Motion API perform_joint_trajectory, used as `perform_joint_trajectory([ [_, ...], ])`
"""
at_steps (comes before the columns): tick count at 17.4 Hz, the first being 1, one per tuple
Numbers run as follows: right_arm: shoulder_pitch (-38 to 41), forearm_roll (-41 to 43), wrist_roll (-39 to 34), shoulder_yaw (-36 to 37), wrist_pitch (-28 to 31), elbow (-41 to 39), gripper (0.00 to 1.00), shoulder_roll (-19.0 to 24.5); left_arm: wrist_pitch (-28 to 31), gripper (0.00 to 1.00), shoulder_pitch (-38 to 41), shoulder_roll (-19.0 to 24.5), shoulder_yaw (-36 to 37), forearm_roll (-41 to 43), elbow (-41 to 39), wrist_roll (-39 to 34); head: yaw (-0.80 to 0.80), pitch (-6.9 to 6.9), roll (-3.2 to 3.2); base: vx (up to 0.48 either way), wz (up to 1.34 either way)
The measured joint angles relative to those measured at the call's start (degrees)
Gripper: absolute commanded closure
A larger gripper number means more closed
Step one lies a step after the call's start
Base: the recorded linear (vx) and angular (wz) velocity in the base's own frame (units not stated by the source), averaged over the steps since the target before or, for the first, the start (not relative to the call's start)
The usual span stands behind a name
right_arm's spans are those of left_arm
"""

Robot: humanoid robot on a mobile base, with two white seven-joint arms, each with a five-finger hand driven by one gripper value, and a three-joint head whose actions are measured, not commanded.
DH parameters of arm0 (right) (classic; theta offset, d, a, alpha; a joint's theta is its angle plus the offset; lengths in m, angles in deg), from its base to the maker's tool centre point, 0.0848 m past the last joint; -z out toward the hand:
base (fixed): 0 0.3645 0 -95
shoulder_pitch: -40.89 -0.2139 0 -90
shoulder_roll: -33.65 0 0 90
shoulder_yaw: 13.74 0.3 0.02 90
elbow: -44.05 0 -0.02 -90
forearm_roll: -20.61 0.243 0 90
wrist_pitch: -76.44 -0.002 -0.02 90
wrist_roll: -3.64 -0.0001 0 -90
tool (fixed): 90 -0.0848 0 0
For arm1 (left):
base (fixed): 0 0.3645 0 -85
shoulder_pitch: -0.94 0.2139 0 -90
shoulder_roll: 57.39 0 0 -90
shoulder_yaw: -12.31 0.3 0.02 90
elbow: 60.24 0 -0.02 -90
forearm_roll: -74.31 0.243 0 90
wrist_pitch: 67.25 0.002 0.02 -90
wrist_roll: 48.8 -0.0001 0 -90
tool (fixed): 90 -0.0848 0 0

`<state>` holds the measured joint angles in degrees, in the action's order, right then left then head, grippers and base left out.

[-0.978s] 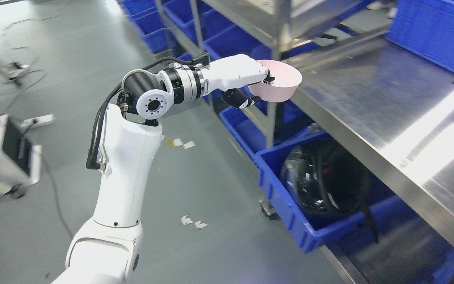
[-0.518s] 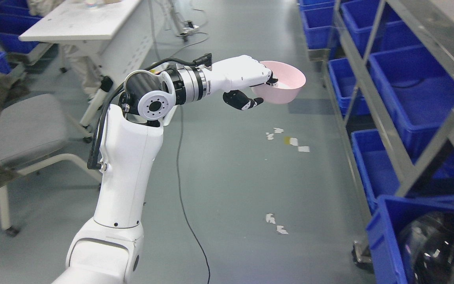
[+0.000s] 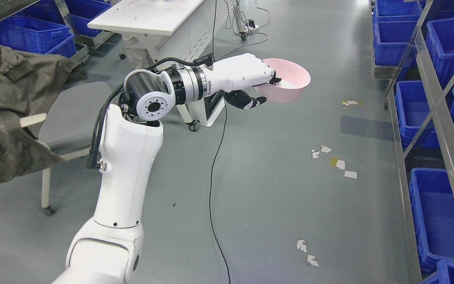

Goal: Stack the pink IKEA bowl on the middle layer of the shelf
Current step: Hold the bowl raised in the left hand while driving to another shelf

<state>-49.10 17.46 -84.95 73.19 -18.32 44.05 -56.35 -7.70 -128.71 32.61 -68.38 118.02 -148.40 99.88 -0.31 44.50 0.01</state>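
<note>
A pink bowl (image 3: 288, 81) hangs upright in the air over the grey floor, held at its near rim by my left hand (image 3: 264, 85). The white left arm rises from the lower left and bends toward the middle of the picture. The hand's fingers are curled over the bowl's rim, with dark fingertips (image 3: 250, 103) below it. A metal shelf (image 3: 443, 130) runs along the right edge, well to the right of the bowl. My right arm does not show.
Blue bins (image 3: 436, 221) fill the shelf's lower levels at the right. A grey chair (image 3: 73, 118) with a dark garment (image 3: 10, 106) stands at the left. A white table (image 3: 152, 19) stands at the back. A black cable (image 3: 215, 185) and paper scraps lie on the floor.
The whole picture has swung away from the shelf, so the camera has turned left. The shelf has slid to the right edge. The left hand keeps the same hold on the bowl.
</note>
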Motion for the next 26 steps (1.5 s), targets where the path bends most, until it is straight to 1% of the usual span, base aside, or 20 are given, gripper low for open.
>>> perform_joint_trajectory([
  [4,0.0,0.0,-0.3,0.0,0.0,0.0,0.0,0.0,-1.9,0.95,0.2,0.0,-1.1,-0.6,0.0,-0.1,0.0,0.0,0.0,0.322,-0.21],
  [11,0.0,0.0,0.1,0.0,0.0,0.0,0.0,0.0,-2.4,0.95,1.2,0.0,-2.2,-0.9,0.0,-0.2,0.0,0.0,0.0,0.367,-0.14],
  [26,0.0,0.0,0.1,0.0,0.0,0.0,0.0,0.0,-3.6,0.95,1.7,0.0,-3.5,-1.0,-0.1,-0.7,0.0,0.0,0.0,0.367,0.04],
])
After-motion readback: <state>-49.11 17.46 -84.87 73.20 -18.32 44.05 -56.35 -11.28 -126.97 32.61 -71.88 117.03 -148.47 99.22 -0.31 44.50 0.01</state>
